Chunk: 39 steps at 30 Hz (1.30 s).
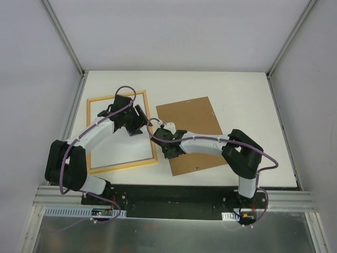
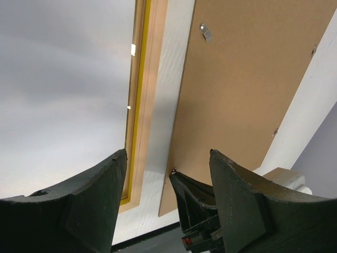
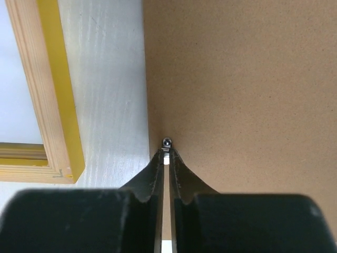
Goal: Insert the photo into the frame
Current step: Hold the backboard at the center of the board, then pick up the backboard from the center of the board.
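The frame [image 1: 122,164] lies on the left of the table with its wood-coloured back up; a yellow edge shows in the right wrist view [image 3: 52,95] and the left wrist view [image 2: 141,105]. A smooth pale sheet [image 3: 16,79] fills its opening; no printed side shows, so I cannot tell whether it is the photo. My left gripper [image 1: 138,124] hovers open and empty over the frame's right rail [image 2: 168,174]. My right gripper [image 1: 159,134] is shut on a small metal tab [image 3: 166,143] at the left edge of the brown hardboard panel [image 3: 242,79].
The hardboard panel [image 1: 192,132] lies flat to the right of the frame, with a strip of white table [image 3: 110,79] between them. More metal tabs [image 2: 205,32] sit along its edges. Grey walls enclose the table [image 1: 210,84]. The two grippers are close together.
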Tool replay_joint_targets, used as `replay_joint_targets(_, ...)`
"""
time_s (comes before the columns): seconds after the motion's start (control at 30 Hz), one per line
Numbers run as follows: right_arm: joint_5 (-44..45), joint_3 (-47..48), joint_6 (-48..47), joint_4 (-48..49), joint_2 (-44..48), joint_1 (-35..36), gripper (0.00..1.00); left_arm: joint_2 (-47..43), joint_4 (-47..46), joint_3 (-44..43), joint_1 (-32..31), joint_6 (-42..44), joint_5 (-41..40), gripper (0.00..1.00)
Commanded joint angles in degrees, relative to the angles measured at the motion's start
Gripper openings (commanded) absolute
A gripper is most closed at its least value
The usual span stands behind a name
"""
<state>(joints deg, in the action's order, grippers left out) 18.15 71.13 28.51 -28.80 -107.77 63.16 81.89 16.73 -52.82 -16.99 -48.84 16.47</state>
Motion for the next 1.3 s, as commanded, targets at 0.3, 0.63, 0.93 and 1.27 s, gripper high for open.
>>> replay_joint_targets(0.3, 2.2, -7.6, 0.5, -2.1, 6.0, -2.5, 0.01, 4.2, -4.8, -0.9, -9.5, -8.1, 2.7, 0.64)
replay_joint_targets(0.63, 2.2, -10.6, -0.4, -1.3, 10.3, -4.0, 0.01, 12.7, -11.4, -2.6, -13.7, -12.7, 3.9, 0.63)
replay_joint_targets(0.93, 2.1, -10.7, -1.4, -1.4, 11.6, -4.4, 0.01, 18.4, -15.5, -4.2, -16.1, -13.5, 4.3, 0.63)
replay_joint_targets(1.27, 2.1, -10.1, -2.0, -2.0, 12.8, -4.6, 0.01, 20.9, -18.0, -3.9, -16.9, -14.1, 4.6, 0.63)
